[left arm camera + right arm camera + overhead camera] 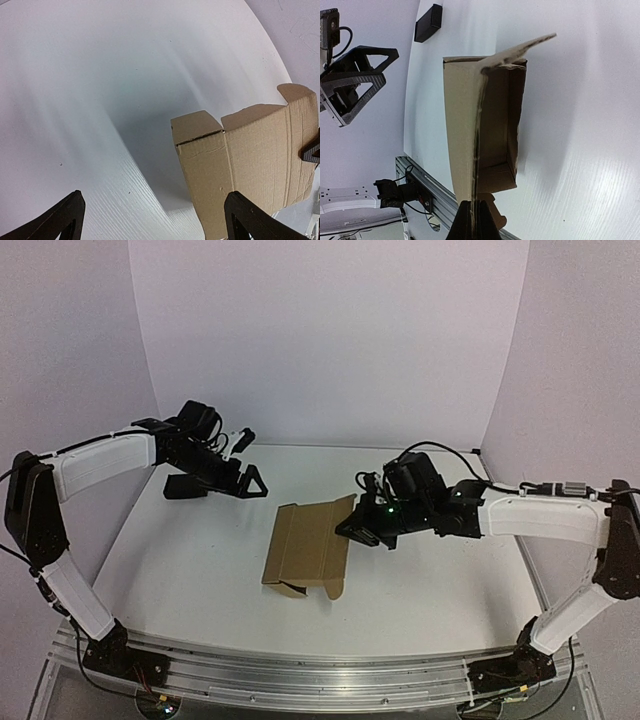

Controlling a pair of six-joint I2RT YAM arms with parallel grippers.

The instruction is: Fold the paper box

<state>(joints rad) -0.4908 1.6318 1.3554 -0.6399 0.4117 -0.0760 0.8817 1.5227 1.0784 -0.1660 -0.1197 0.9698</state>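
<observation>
Top view: the paper box point(308, 548) sits mid-table point(180, 560). My right gripper point(352, 530) pinches its raised flap, and my left gripper point(248, 460) hovers behind, spread wide.
Left wrist: my fingers point(70, 215) stand apart, with the box at right.
Right wrist: my jaws are clamped on the flap's edge.

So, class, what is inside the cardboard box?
Only bare brown walls and a bottom show inside the box, with nothing lying in the visible part. The lid panel, pinched by the right end effector, hides the strip behind it.
</observation>
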